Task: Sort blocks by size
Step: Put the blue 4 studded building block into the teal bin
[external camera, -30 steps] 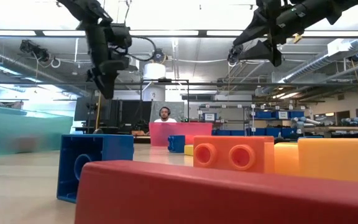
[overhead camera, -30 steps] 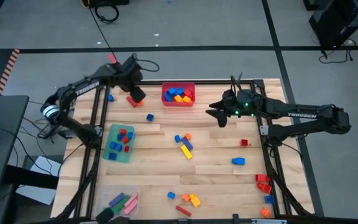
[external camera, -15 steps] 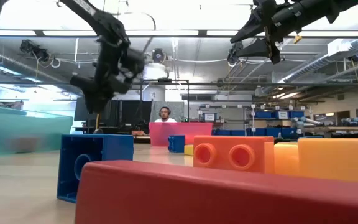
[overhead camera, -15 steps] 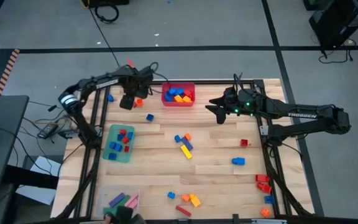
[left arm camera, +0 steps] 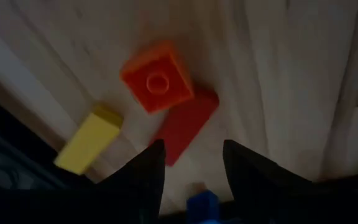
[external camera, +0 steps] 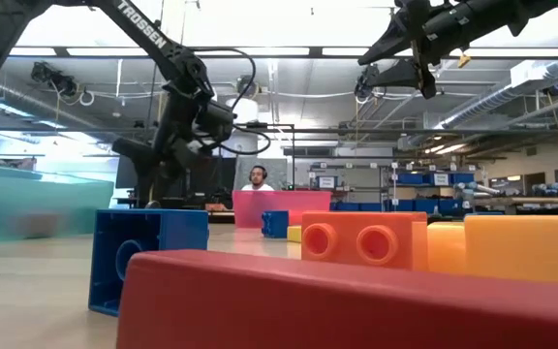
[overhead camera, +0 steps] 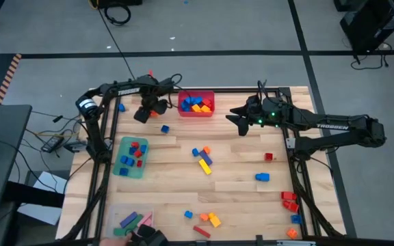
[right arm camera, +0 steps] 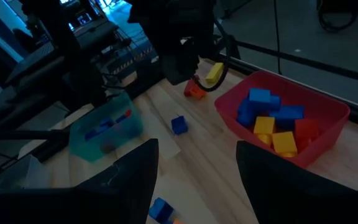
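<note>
Just ahead of the dark left pincer (left arm camera: 188, 163) lay an orange square plastic brick (left arm camera: 157, 76), a red oblong plastic brick (left arm camera: 187, 124) and a yellow plastic bar (left arm camera: 89, 139). Beyond stood a red rectangular plastic bin (overhead camera: 196, 104), holding blue, yellow and red bricks.

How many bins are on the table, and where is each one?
3. The red bin is at the far edge near the middle, the green bin is on the left side, and the clear bin is at the near left corner, partly cut off.
</note>
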Tool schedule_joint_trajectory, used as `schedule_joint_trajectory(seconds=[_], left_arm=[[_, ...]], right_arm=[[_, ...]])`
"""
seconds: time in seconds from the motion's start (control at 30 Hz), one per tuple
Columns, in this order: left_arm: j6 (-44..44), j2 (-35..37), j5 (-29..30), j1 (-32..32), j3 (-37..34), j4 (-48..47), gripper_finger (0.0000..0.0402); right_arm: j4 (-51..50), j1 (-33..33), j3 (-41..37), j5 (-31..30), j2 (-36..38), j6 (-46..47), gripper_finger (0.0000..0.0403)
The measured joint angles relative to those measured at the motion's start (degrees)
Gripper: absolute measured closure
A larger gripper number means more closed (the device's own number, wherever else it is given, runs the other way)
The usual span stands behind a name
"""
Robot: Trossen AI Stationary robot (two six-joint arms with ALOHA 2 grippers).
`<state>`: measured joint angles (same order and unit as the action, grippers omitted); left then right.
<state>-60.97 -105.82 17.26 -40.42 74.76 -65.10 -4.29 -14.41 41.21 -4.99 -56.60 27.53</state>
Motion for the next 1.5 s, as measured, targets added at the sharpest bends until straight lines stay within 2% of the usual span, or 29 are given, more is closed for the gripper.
schedule_joint_trajectory(seconds=[0.2, 0.33, 0.43, 0.57, 0.77, 0.9, 1.03, 1.13, 1.27, 1.4, 1.5], left_arm=[[-2.31, 0.0, -0.1, -0.02, 0.0, 1.19, 0.0232], [1.15, 0.0, -0.31, -0.02, 0.0, 1.04, 0.0232], [7.65, 0.07, -0.35, 0.34, 0.4, -0.28, 0.0231], [16.84, 0.13, -0.61, 0.48, 4.63, -3.62, 0.0231], [27.07, 0.15, -7.49, -1.17, 14.61, -11.28, 0.0231], [38.16, 0.2, -8.05, -3.47, 19.67, -14.08, 0.0231], [49.67, 1.93, -8.16, -5.85, 20.51, -15.23, 0.0231], [56.42, 6.52, -8.18, -6.4, 17.61, -13.04, 0.0231], [63.63, 16.3, -8.1, -5.07, 9.78, -5.76, 0.0231], [66.51, 25.72, -8.18, -1.99, -0.18, 1.86, 0.0231], [68.71, 29.77, -9.56, 0.21, -6.47, 6.92, 0.0231]], right_arm=[[-0.01, 0.01, 0.0, -0.64, 0.0, -0.02, 0.0172], [0.0, 0.01, 0.0, -2.24, 0.0, -0.03, 0.0172], [-0.02, 0.0, 0.0, -2.92, 0.0, -0.04, 0.0172], [0.0, 0.01, 0.0, -2.91, 0.0, -0.05, 0.0172], [0.0, 0.02, 0.0, -2.92, 0.0, -0.13, 0.0172], [-0.02, 0.02, 0.0, -2.89, 0.0, -0.11, 0.0172], [-0.04, 0.02, 0.0, -2.89, 0.0, -1.49, 0.0172], [-0.09, 0.01, 0.0, -2.89, 0.0, -3.69, 0.0172], [-1.41, 0.01, 0.02, -2.87, 0.0, -4.59, 0.0172], [-3.48, 0.02, 0.02, -1.03, 0.0, -4.59, 0.0172], [-3.55, 0.02, 0.02, 0.2, -0.02, -4.59, 0.0172]])
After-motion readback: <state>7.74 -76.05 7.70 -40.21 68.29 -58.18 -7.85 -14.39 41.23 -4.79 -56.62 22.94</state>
